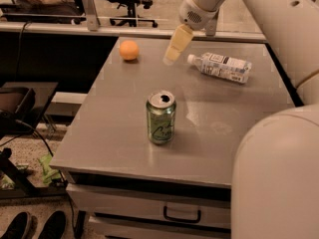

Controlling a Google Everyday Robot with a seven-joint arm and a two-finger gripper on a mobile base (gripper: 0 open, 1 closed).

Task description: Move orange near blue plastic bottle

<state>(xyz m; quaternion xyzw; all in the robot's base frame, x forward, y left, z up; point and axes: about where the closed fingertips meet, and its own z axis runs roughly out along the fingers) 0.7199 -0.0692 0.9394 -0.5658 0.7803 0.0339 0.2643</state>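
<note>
Gripper [171,58] hangs over the far part of the grey table [109,133], between the orange [129,50] and the blue plastic bottle [222,66], holding nothing. Whether it is wide or narrow cannot be told. The orange rests near the far left corner. The bottle lies on its side, well apart from the orange. A green can [161,117] stands upright mid-table.

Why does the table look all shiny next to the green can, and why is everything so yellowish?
Camera view: the table shows pale reflected patches right of the green can; the whole scene has a dim, warm tint; the orange casts a soft shadow; the gripper, pale yellow, hangs above the table between the orange and the blue plastic bottle.
</note>
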